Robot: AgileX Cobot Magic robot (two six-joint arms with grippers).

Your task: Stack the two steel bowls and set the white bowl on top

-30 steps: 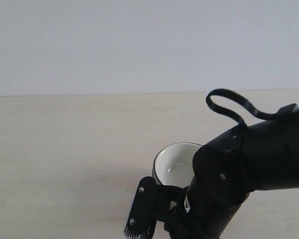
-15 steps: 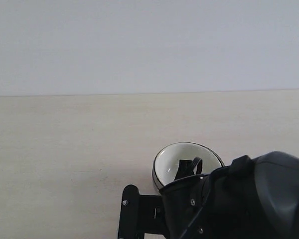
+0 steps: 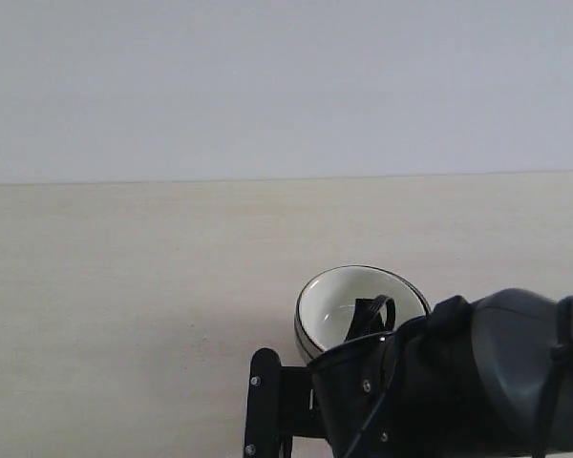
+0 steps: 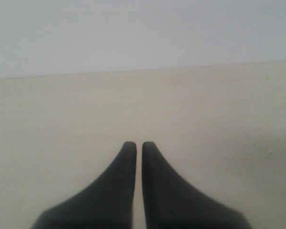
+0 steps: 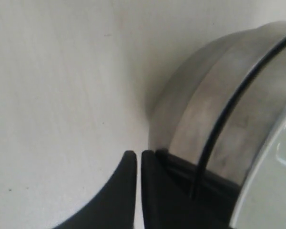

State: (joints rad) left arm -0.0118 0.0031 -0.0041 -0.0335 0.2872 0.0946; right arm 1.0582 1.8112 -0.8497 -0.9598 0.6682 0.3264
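Pale tabletop [image 3: 124, 315], white bowl [image 3: 336, 307] inside stacked steel bowls [image 5: 205, 119]; left gripper [image 4: 135, 144], right gripper [image 5: 135, 153] both pinched together.

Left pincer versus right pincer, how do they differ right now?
The left pincer has only bare table ahead of it, while the right pincer sits close beside the stacked steel bowls; whether it touches them is unclear. The right pincer's arm fills the exterior view's lower right, while the left pincer's arm is out of that view. Both are shut, black, and hold nothing.
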